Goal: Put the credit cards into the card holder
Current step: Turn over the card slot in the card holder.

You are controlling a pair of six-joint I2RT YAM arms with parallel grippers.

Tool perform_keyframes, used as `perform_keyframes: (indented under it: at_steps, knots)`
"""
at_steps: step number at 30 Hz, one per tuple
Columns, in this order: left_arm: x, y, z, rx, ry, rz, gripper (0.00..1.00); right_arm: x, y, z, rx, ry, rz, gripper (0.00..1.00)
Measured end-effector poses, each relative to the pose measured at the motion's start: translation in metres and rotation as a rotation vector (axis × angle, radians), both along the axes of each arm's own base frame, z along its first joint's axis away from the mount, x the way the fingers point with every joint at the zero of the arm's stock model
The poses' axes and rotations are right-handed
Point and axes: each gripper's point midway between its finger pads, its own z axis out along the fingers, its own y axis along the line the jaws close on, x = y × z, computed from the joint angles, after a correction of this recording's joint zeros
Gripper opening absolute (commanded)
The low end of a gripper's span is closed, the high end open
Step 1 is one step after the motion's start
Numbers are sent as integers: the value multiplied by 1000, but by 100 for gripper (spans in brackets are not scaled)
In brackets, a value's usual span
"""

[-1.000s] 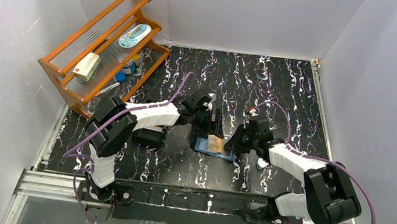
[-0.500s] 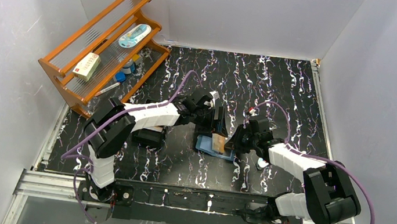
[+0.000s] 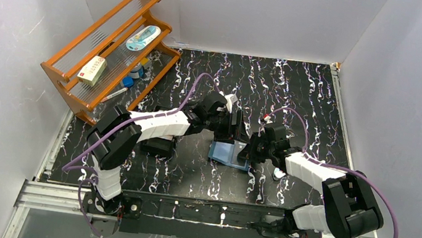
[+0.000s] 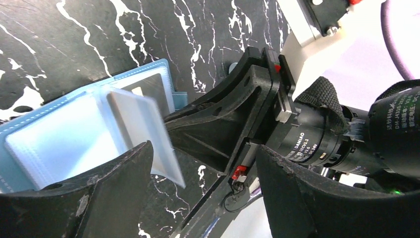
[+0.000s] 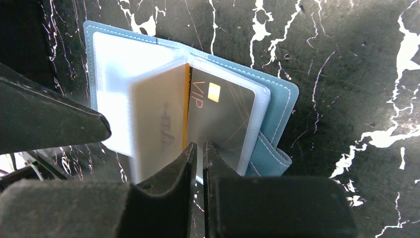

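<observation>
Two arms working | right gripper [image 5: 199, 163] beside upright pocket leaf [image 5: 158, 124] of card holder [image 5: 280, 99], fingers almost together | left gripper [image 4: 203, 153] gaping wide, holding nothing | risk: thin leaf slipping free, flopping closed, blocking insertion.

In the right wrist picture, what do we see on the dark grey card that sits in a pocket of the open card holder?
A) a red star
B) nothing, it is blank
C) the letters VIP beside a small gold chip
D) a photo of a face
C: the grey card in the teal card holder carries the letters VIP, with a small gold chip right next to them.
</observation>
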Motion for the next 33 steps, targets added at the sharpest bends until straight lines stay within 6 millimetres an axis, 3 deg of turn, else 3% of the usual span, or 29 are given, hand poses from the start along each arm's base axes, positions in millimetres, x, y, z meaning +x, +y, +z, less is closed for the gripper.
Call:
perform_keyframes:
  at_steps: [12, 22, 29, 33]
  knots:
    - [-4, -10, 5, -47, -1, -12, 75, 0, 5, 0, 23, 8, 10, 23]
    - [-9, -6, -6, -72, 23, 5, 74, 3, 6, -2, 24, 19, 12, 23]
    - [-3, -4, -6, -19, 0, 21, 74, 3, -16, 8, -85, -12, -29, 28]
    - [3, 9, -10, 85, -23, 58, 75, 0, -32, 23, -134, -58, -65, 35]
